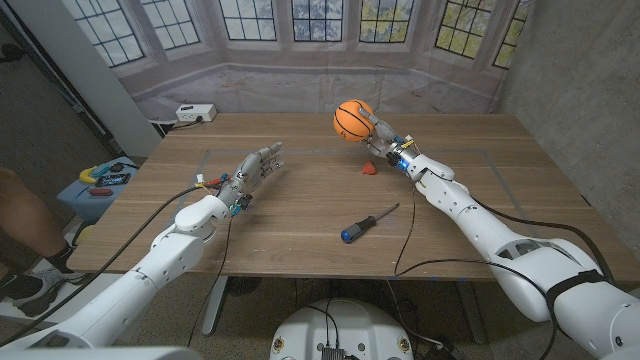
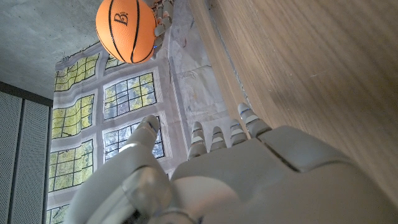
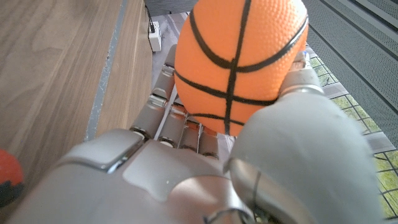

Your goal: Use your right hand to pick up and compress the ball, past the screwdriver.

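An orange ball (image 1: 351, 120) with black basketball lines is lifted off the table at the far middle, gripped by my right hand (image 1: 379, 137). In the right wrist view the ball (image 3: 241, 61) sits between my fingers (image 3: 168, 106) and thumb. A screwdriver (image 1: 368, 222) with a blue and black handle lies on the table nearer to me than the ball. My left hand (image 1: 250, 172) is over the left part of the table, fingers apart, holding nothing. The left wrist view looks past that hand (image 2: 217, 168) to the ball (image 2: 126, 29).
A small red object (image 1: 368, 169) lies on the wooden table (image 1: 300, 215) below my right hand. A white power strip (image 1: 195, 113) sits at the far left corner. A person's leg (image 1: 25, 225) and a box of tools (image 1: 100, 180) are off the table's left side.
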Available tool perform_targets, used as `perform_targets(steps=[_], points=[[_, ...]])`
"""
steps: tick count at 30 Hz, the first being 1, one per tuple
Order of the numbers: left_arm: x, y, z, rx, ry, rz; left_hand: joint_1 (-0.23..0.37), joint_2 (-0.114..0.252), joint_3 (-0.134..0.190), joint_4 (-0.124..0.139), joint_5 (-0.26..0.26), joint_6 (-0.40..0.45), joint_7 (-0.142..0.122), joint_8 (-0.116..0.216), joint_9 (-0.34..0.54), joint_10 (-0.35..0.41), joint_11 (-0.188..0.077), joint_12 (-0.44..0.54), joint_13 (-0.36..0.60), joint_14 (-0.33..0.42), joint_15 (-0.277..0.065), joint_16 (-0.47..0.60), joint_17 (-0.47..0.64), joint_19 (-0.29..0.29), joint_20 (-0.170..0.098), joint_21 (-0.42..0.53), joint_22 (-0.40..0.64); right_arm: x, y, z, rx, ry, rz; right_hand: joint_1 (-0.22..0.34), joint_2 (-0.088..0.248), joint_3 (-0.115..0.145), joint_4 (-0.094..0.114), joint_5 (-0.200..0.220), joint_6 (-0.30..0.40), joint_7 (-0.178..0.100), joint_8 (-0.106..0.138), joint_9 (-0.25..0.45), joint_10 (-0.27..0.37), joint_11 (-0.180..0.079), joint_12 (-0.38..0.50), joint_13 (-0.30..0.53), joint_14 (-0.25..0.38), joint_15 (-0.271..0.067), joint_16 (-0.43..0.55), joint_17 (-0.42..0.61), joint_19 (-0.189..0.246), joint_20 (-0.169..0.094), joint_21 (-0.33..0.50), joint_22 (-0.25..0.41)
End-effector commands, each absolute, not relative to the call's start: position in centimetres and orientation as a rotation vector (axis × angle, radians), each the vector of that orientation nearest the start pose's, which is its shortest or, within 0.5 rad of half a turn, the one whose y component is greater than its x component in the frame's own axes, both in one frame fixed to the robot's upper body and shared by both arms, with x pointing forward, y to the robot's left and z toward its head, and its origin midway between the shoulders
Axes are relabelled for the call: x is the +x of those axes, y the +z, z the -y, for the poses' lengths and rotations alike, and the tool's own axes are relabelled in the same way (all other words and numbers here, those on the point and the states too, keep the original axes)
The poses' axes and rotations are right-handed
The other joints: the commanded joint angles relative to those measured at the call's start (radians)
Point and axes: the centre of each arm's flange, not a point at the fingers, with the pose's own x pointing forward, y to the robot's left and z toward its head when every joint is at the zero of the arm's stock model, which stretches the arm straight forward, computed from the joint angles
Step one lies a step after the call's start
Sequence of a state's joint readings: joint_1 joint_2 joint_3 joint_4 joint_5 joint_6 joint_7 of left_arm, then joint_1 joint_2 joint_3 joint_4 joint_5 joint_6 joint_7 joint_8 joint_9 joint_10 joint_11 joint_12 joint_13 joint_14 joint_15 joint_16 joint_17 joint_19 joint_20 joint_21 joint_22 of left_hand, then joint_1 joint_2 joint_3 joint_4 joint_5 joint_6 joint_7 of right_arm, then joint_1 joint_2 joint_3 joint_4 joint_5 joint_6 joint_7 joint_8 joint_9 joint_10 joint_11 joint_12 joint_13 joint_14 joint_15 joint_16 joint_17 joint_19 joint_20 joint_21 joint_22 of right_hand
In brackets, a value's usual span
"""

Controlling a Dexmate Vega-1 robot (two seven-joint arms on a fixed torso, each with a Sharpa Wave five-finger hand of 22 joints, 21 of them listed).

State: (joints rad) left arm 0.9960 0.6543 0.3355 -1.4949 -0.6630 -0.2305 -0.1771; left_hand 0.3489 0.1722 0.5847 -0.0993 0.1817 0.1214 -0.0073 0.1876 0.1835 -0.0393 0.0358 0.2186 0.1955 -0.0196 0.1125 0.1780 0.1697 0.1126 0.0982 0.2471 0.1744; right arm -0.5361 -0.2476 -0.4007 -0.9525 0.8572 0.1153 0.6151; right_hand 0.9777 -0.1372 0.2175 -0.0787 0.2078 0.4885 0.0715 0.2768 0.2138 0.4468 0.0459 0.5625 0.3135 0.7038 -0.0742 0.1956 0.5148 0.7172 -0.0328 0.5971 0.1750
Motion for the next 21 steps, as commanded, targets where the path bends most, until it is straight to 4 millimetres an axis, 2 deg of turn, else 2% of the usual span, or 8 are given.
perform_targets(steps=[1,9,15,21], points=[[61.38,-5.52,-29.17,0.089,-0.393,0.531,0.007,0.000,0.002,-0.001,0.003,0.000,-0.005,0.000,0.002,0.002,0.005,0.001,0.003,0.001,0.005,0.005,0.005,0.008,0.000,-0.004,0.005,69.38,3.19,16.67,0.270,0.872,0.531,0.038,0.060,-0.011,0.003,0.002,-0.017,0.012,-0.010,0.003,-0.040,0.010,-0.028,-0.005,-0.036,0.025,-0.003,-0.006,-0.019,0.012,-0.011,0.005],[61.65,-5.45,-28.99,0.088,-0.395,0.530,0.004,-0.001,0.002,0.002,0.003,-0.002,-0.004,-0.001,0.002,0.001,0.007,0.001,0.003,0.000,0.007,0.006,0.006,0.009,0.002,-0.005,0.005,69.48,3.19,17.05,0.268,0.896,0.530,0.006,0.061,-0.023,0.009,-0.005,-0.038,0.025,-0.022,0.003,-0.068,0.033,-0.055,-0.012,-0.078,0.063,-0.005,-0.015,-0.044,0.040,-0.025,0.005],[61.69,-5.63,-28.66,0.087,-0.400,0.526,0.002,-0.001,0.003,0.004,0.003,-0.002,-0.004,0.000,0.002,0.000,0.006,0.000,0.003,0.000,0.008,0.005,0.007,0.009,0.001,-0.007,0.005,69.44,2.91,17.29,0.277,0.925,0.523,-0.005,0.065,-0.028,0.006,-0.008,-0.079,0.038,-0.040,0.004,-0.106,0.053,-0.085,-0.017,-0.117,0.095,-0.004,-0.023,-0.068,0.071,-0.040,0.005],[61.66,-6.01,-28.35,0.079,-0.406,0.520,0.002,-0.001,0.004,0.005,0.003,-0.003,-0.004,-0.001,0.002,0.001,0.007,0.000,0.003,0.000,0.008,0.005,0.007,0.009,0.001,-0.008,0.005,69.28,2.72,17.45,0.271,0.951,0.518,-0.023,0.068,-0.035,0.006,-0.010,-0.115,0.047,-0.055,0.005,-0.137,0.074,-0.108,-0.016,-0.148,0.121,-0.003,-0.030,-0.087,0.090,-0.052,0.006]])
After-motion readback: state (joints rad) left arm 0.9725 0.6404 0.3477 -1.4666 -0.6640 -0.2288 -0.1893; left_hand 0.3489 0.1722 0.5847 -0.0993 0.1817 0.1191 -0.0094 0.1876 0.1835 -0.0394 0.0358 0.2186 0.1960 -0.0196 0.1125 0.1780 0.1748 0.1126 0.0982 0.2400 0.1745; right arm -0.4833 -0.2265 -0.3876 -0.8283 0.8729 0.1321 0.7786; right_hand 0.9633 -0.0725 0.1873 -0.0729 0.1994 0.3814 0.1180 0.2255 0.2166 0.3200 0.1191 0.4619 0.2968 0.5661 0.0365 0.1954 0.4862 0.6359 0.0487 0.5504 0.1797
